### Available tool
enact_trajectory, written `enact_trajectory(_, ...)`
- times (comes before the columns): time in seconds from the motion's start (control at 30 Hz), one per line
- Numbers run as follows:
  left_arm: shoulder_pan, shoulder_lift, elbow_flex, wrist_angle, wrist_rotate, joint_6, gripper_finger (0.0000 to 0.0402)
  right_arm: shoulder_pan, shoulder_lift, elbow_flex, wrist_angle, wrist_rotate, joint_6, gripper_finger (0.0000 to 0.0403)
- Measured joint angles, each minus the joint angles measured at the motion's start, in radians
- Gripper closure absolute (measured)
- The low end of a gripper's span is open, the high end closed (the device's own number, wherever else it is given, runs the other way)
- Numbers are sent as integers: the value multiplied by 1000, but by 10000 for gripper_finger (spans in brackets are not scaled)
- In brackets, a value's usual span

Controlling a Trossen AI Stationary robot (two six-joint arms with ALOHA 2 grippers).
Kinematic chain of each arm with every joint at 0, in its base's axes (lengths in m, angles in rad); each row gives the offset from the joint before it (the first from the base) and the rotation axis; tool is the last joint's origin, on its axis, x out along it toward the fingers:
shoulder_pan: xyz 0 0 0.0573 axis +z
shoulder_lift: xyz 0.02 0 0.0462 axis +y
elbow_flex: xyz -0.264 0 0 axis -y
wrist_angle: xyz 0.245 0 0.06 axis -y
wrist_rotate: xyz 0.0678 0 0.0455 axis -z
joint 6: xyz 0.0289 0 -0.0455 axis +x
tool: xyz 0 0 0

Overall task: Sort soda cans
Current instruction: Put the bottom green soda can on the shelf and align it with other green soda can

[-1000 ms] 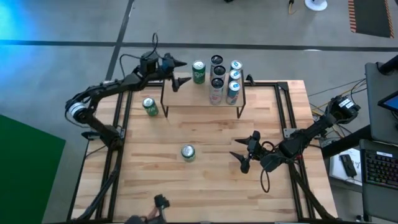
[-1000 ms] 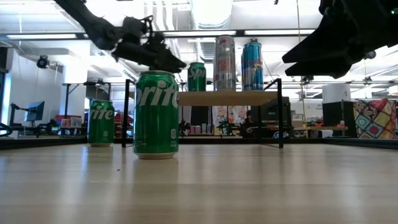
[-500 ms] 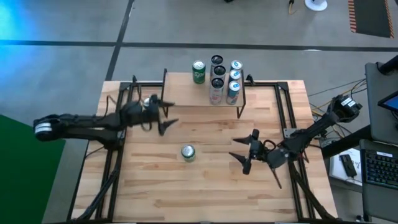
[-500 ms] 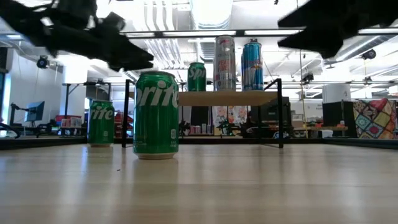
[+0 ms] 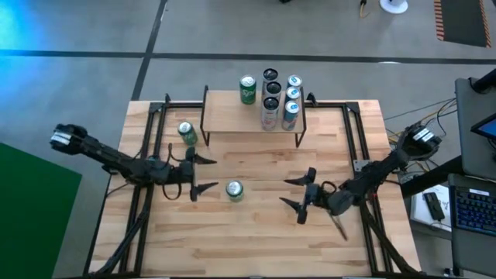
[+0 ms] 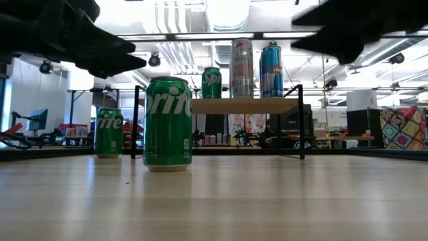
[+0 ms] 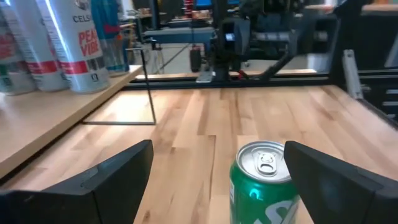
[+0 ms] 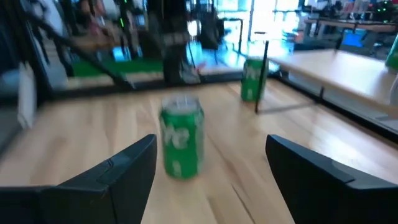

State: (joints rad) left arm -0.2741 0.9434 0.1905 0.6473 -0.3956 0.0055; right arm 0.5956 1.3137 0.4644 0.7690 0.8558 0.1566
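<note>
across the wooden counter [image 5: 256,232] stands a small raised shelf [image 5: 232,124] at the far side, carrying one green can [image 5: 247,90] on its left and a cluster of black-topped white and blue cans [image 5: 279,99] on its right. left of the shelf, on the counter itself, stands a second green can [image 5: 187,133]. a third green can [image 5: 234,190] stands near the middle of the counter. the left gripper [image 5: 203,173] sits just left of that middle can, fingers [image 7: 93,183] spread wide and apart from it. the right gripper [image 5: 294,192] is to the can's right, well apart from it, its fingers [image 8: 112,180] also spread wide, holding nothing.
</note>
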Motion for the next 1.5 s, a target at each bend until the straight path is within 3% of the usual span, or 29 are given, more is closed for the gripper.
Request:
enact_trajectory(0.23,-26,97,66,7,-99,0,54,-64,159,36,20,1,40,116)
enact_trajectory(0.4,-26,201,119,32,-112,-54,54,-59,181,124,16,1,-12,133)
enact_trajectory(0.5,-25,289,168,153,-113,-78,54,-49,177,134,-1,0,-21,149)
enact_trajectory(0.63,-27,400,237,210,-110,-11,54,-51,173,103,-1,0,31,162)
enact_trajectory(0.77,-26,485,271,247,-50,34,54,-71,173,71,-5,-139,110,155)
enact_trajectory(0.83,-27,512,274,284,-24,36,54,-74,176,70,-5,-156,111,143)
enact_trajectory(1.03,-26,501,252,360,18,66,54,-77,177,69,-6,-149,82,86)
enact_trajectory(1.2,-27,454,221,415,126,80,54,-76,177,69,-29,-146,205,46)
enact_trajectory(1.5,-35,440,203,395,116,83,54,-78,177,70,-54,-69,225,54)
